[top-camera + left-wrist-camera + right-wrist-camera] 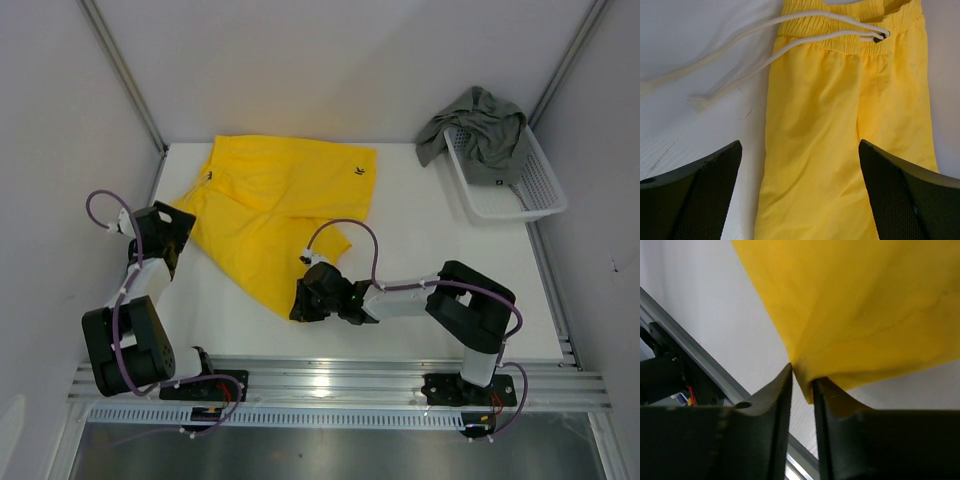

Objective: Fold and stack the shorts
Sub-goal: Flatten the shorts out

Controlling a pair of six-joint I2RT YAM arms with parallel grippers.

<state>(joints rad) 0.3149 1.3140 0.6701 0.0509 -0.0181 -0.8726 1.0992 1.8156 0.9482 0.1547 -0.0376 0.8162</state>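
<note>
Right gripper [802,374] sits low at the near corner of the bright yellow cloth shorts [270,200], its fingers pressed almost together and pinching that corner. Creases fan out from the tips. The left gripper [799,150] hangs over the shorts' left side by the waistband, fingers spread wide and gripping nothing.

The yellow pair lies mostly flat on the white table [420,240], left of centre and a little rumpled. There is a small dark logo [358,172] near the far right hem, and a white drawstring [765,30] trails onto the tabletop.

Far right, the white plastic mesh basket [530,195] holds the plain grey-green cloth shorts [480,125], bunched up and spilling over its left rim.
</note>
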